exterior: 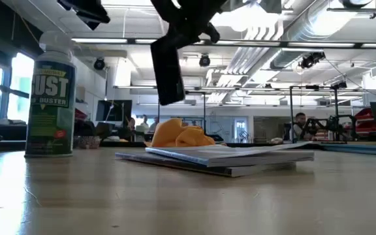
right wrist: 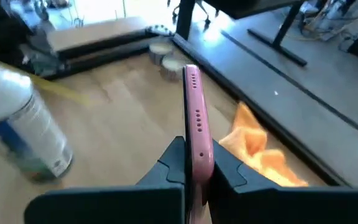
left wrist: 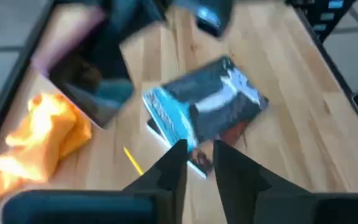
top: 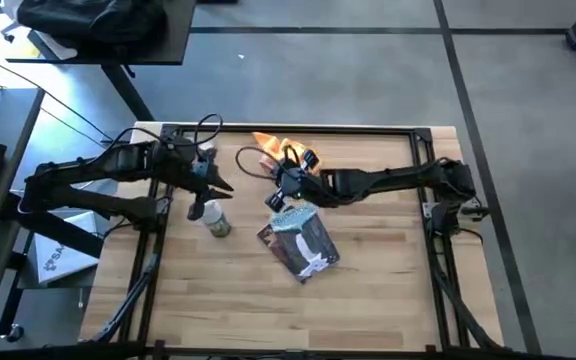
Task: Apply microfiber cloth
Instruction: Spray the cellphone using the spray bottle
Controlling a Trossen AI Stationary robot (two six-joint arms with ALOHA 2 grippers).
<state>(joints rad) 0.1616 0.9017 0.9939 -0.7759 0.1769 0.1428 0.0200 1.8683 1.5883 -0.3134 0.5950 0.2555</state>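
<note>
— You're holding the phone [right wrist: 197, 134] edge-on, pinched in the right gripper [right wrist: 194, 165], while the microfiber cloth [top: 271, 147] is lying at the table's far edge, untouched.

— And the left gripper [left wrist: 199, 163]?

— Narrow and empty. The right wrist view is showing your thin grip — the phone could be slipping.

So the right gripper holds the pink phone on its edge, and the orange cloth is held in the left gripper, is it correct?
Not quite. The right gripper does clamp the phone on its edge, but the orange cloth lies loose at the table's far edge, as the high view shows. The left gripper holds nothing.
</note>
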